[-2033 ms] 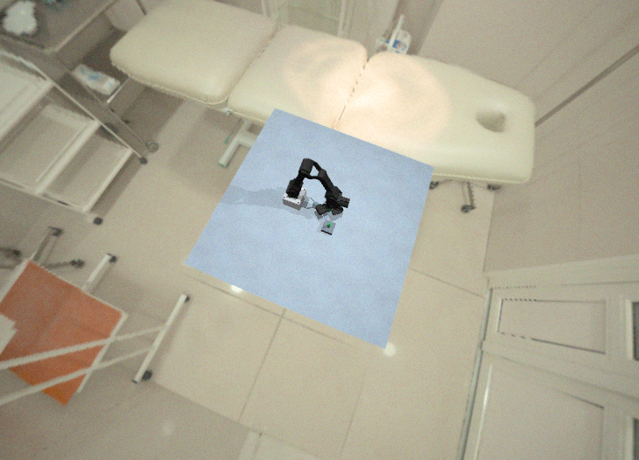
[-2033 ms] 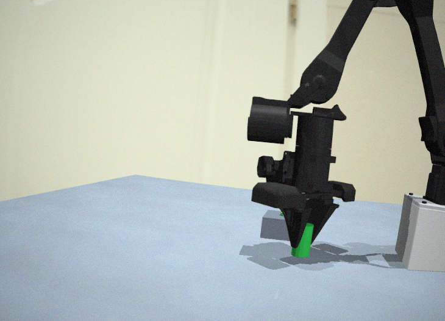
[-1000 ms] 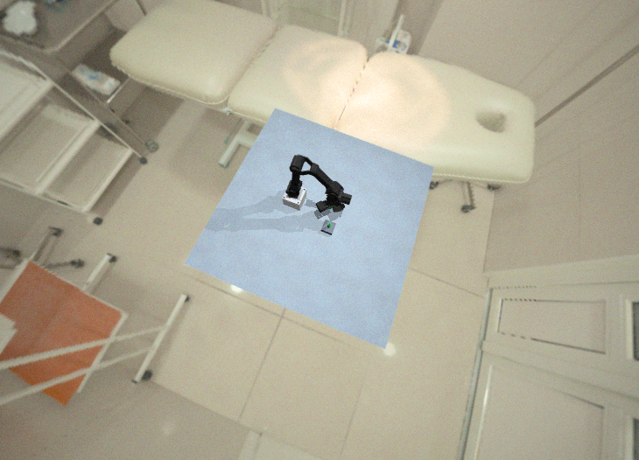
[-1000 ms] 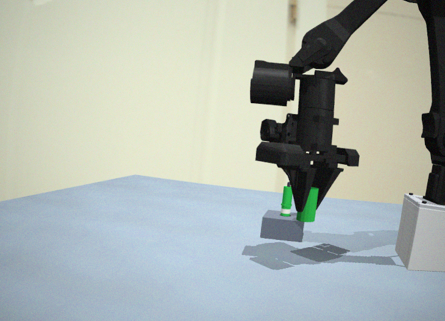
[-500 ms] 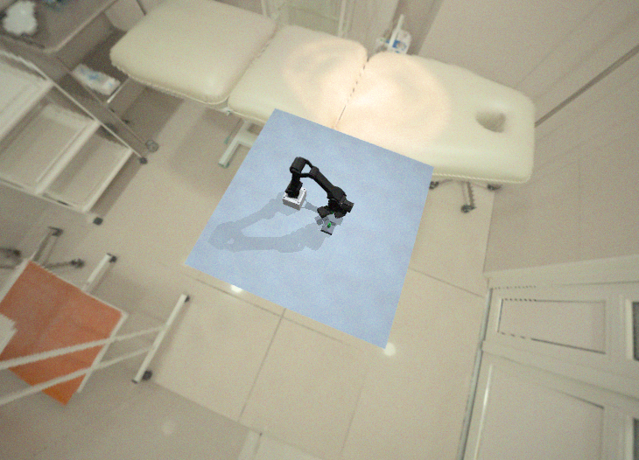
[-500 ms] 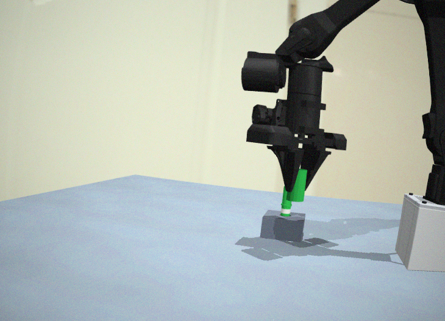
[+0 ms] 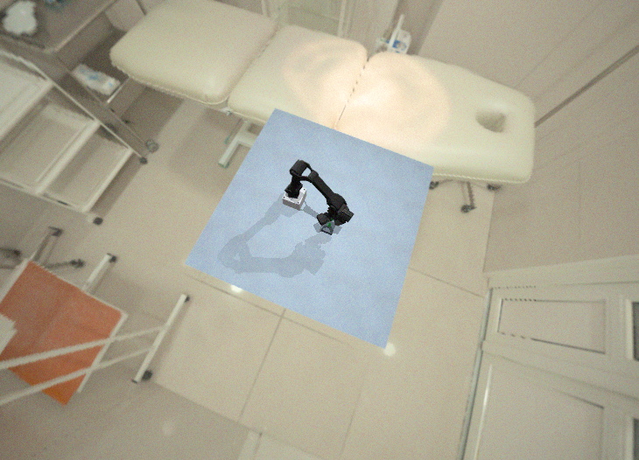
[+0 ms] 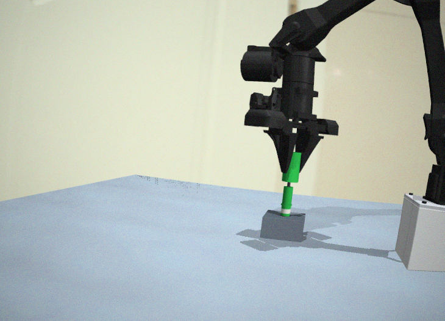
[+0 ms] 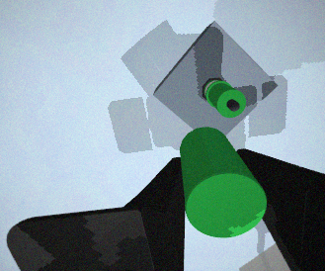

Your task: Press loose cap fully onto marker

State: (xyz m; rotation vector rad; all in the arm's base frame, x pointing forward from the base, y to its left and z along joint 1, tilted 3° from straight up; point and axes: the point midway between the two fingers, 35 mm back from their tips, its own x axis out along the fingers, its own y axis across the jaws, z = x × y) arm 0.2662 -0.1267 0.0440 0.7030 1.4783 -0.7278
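Observation:
A green marker (image 8: 286, 200) (image 9: 225, 99) stands upright in the grey holder block (image 8: 283, 226) (image 9: 190, 99) on the blue table (image 8: 107, 245). Its dark tip points up. My gripper (image 8: 294, 166) (image 9: 208, 161) is shut on the green cap (image 8: 293, 168) (image 9: 219, 188). The cap hangs slightly tilted just above the marker's tip, with a small gap between them in the exterior view. In the wrist view the cap sits nearer to the camera than the marker. In the top view the gripper (image 7: 326, 226) is small and the cap is a green speck.
The arm's white base box (image 8: 420, 235) (image 7: 294, 198) stands on the table to the right of the holder. A cream treatment couch (image 7: 319, 79) stands beyond the table's far edge. A metal trolley (image 7: 46, 37) is at the far left.

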